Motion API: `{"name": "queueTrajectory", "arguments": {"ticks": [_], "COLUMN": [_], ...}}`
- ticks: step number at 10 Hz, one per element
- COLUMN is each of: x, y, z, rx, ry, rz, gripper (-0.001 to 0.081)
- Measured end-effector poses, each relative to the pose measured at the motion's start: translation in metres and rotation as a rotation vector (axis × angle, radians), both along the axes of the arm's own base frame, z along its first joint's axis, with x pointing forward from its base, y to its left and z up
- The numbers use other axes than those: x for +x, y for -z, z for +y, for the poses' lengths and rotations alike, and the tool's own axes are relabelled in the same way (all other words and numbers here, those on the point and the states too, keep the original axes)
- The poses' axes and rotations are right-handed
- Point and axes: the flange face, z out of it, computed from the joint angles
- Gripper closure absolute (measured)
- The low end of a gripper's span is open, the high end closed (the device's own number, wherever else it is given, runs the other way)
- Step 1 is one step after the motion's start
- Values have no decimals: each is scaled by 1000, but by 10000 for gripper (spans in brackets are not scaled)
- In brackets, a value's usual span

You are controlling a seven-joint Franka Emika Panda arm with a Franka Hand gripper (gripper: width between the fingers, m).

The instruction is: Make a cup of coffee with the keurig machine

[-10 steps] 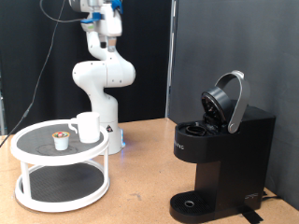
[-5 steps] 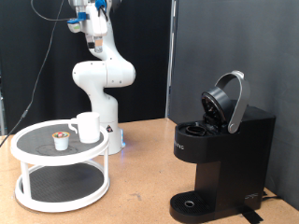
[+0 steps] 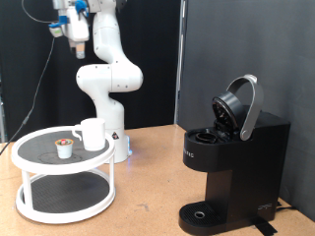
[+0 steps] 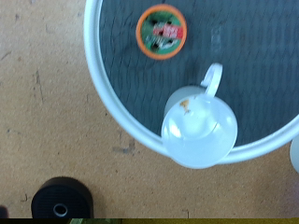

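Note:
The white cup (image 3: 93, 134) stands on the top tier of a round white stand (image 3: 30, 161), next to a small pod (image 3: 64, 147) with an orange-rimmed, green and red top. The black keurig machine (image 3: 231, 162) stands at the exterior view's right with its lid (image 3: 239, 106) hinged up. My gripper (image 3: 75, 29) is high at the exterior view's top left, far above the stand and empty of anything I can see. The wrist view looks straight down on the cup (image 4: 198, 126), the pod (image 4: 161, 30) and the machine's round drip base (image 4: 62, 198). No fingers show there.
The stand has two tiers with dark trays and a white rim (image 4: 112, 93). The robot's white base (image 3: 108, 84) stands behind it. A black curtain hangs at the back. The wooden table top (image 3: 148, 187) lies between the stand and the machine.
The arm has swung its hand towards the exterior view's left, from above the robot base to above the stand. The cup, pod and machine have not moved.

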Motion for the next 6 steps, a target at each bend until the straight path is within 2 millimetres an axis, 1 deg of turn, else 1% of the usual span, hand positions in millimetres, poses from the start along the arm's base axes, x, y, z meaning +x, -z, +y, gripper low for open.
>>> {"name": "queueTrajectory", "arguments": {"ticks": [2, 4, 6], "x": [-5, -4, -7], "y": [3, 5, 9], "z": [-13, -15, -18], "rx": [-5, -3, 10], "ry": [6, 5, -32], "rz": [6, 10, 17], "gripper": [72, 72, 72]}}
